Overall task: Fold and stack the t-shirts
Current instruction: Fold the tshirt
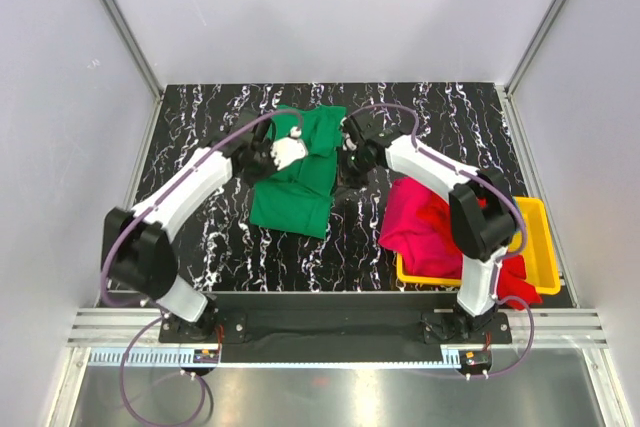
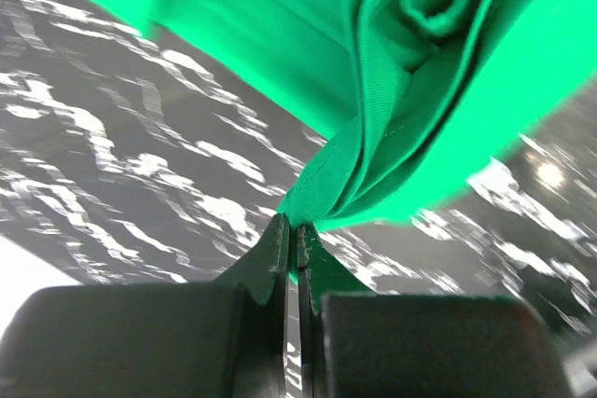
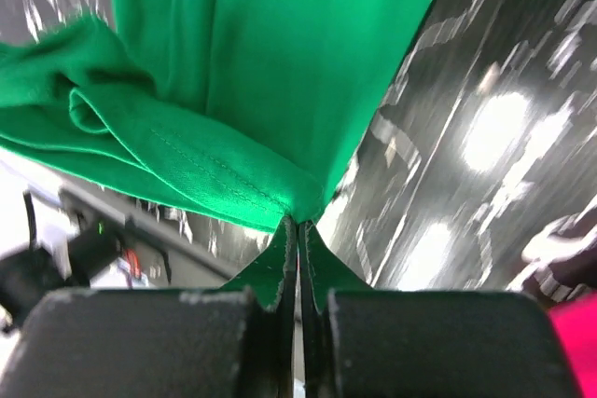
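A green short-sleeved cloth t-shirt [image 1: 293,185] sits at the middle of the black, white-veined marbled surface [image 1: 200,117], between the two arms. Its far edge is gathered up and the rest spreads toward the near side as a rough rectangle. The left fingers [image 2: 270,263] are pressed together with hardly any gap, pinching a bunched fold of the green cloth at their tips. In the left wrist view the fabric rises from that pinch in thick creased layers with a stitched hem running through them, and the marbled surface shows behind it. The right fingers [image 3: 280,267] are closed just as tightly on another part of the same shirt. There a hemmed edge curls to one side and a smooth flat panel of green stretches away from the tips. From above, the two grips are on the far part of the shirt, the left arm's on the shirt's left side and the right arm's on its right side, near each other but apart. On the right side of the surface a crumpled magenta-pink cloth shirt [image 1: 420,222] spills over the left rim of a yellow plastic tray [image 1: 541,247], partly behind the right arm. A red cloth garment [image 1: 518,285] hangs out at the tray's near corner. The heap in the tray lies well apart from the green shirt, with bare marbled surface between them.
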